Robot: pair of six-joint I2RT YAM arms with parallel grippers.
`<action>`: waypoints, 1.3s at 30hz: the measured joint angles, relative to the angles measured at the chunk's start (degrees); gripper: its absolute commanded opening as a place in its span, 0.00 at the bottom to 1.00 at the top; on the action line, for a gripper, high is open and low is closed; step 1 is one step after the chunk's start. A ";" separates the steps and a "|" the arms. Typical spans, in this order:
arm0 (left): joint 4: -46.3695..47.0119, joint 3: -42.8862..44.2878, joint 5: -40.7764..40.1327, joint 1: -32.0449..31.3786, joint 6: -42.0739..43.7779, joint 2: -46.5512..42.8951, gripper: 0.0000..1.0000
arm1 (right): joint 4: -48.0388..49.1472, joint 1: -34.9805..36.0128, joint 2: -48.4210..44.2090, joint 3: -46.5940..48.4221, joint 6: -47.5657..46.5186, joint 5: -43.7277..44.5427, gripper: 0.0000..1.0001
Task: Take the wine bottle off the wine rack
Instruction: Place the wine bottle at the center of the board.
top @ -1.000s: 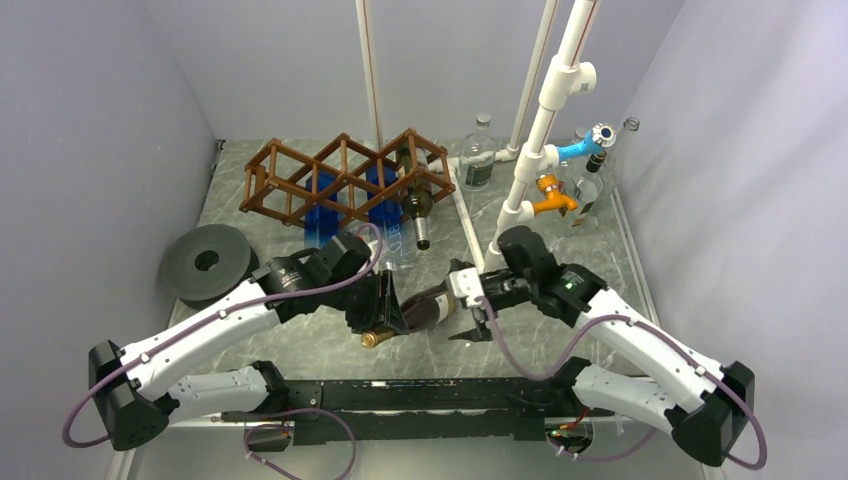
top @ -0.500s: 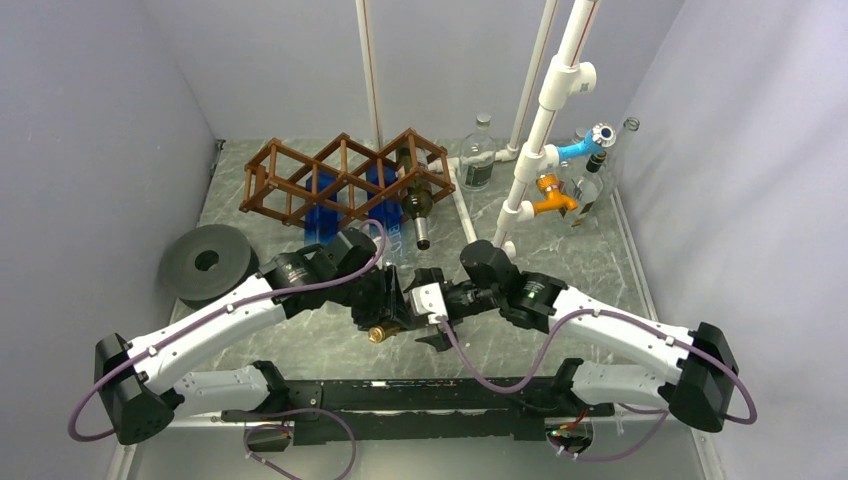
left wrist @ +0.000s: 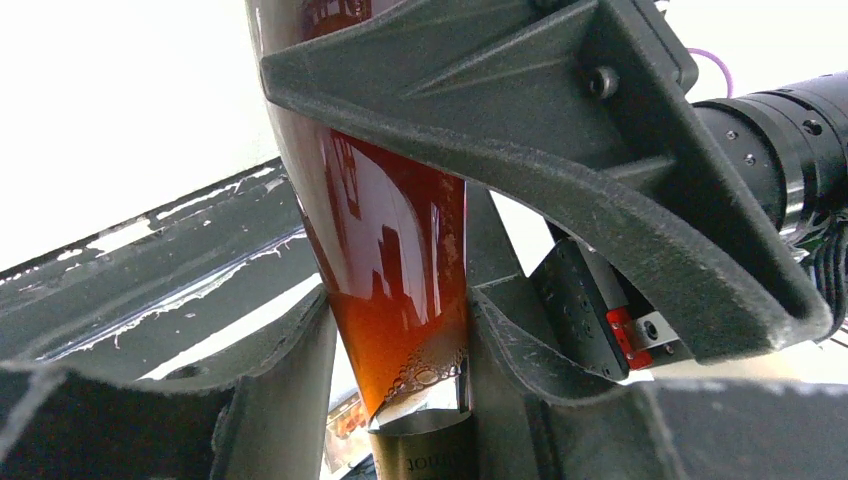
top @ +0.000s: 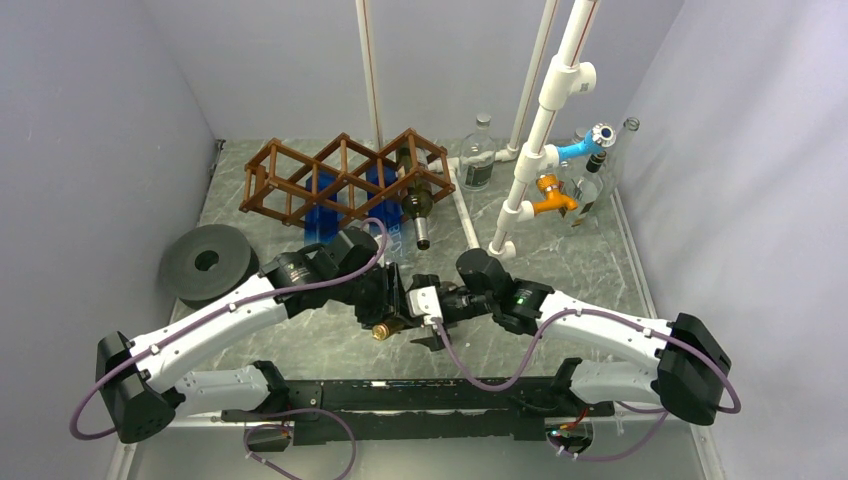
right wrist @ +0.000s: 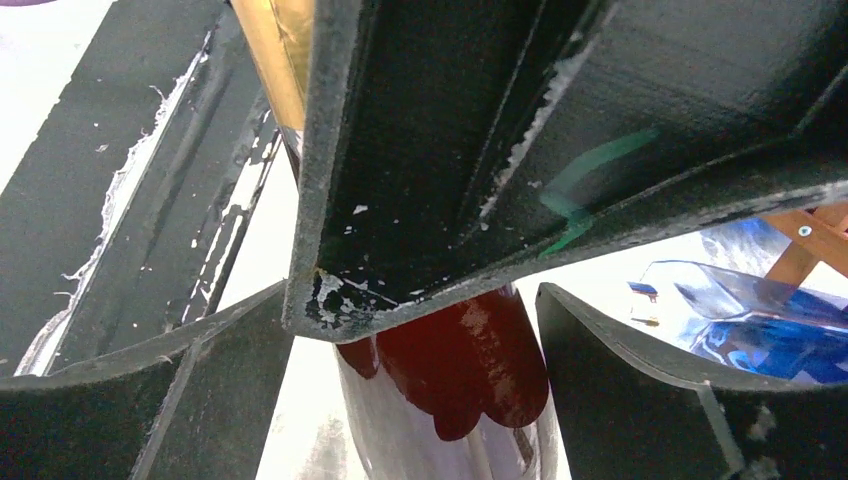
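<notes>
The wine bottle (top: 382,331) lies tilted above the table's near middle, its gold cap toward the arm bases. It is clear of the brown lattice wine rack (top: 340,178) at the back. My left gripper (top: 387,300) is shut on it. In the left wrist view both fingers (left wrist: 300,390) press the amber glass (left wrist: 400,260) just above the gold foil. My right gripper (top: 426,316) stands open around the bottle's body (right wrist: 470,370), with a bright gap beside its left finger (right wrist: 200,400). The left gripper's finger crosses the right wrist view.
A second dark bottle (top: 415,200) rests in the rack's right end. Blue bottles lie under the rack. A grey disc (top: 207,262) lies at the left. A white pipe stand (top: 540,130) and clear bottles (top: 480,155) occupy the back right.
My right arm has swung left from the bottle's base end and brought its open jaws around the bottle's body. The left gripper has kept hold of the bottle, almost unmoved.
</notes>
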 measured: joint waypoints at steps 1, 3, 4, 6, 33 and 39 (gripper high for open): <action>0.13 -0.02 0.04 0.00 -0.07 0.00 0.00 | 0.44 -0.07 0.00 -0.11 0.00 0.00 0.83; 0.26 -0.02 0.22 0.00 -0.11 0.00 0.00 | 1.25 -0.11 0.00 -0.26 -0.09 -0.04 0.75; 0.26 -0.02 0.31 0.00 -0.15 0.00 0.00 | 1.64 -0.22 0.00 -0.35 -0.17 -0.09 0.69; 0.28 -0.09 0.52 0.00 -0.46 0.00 0.00 | 2.23 -0.37 0.00 -0.46 -0.72 -0.13 0.55; 11.02 -1.55 -5.25 -0.26 1.68 -12.92 0.85 | -1.09 -7.19 -1.79 -1.36 -4.55 -12.57 0.01; 13.29 -1.81 -11.23 -0.26 9.44 -22.14 0.86 | -3.39 -7.87 -2.16 -1.49 -5.62 -14.78 0.00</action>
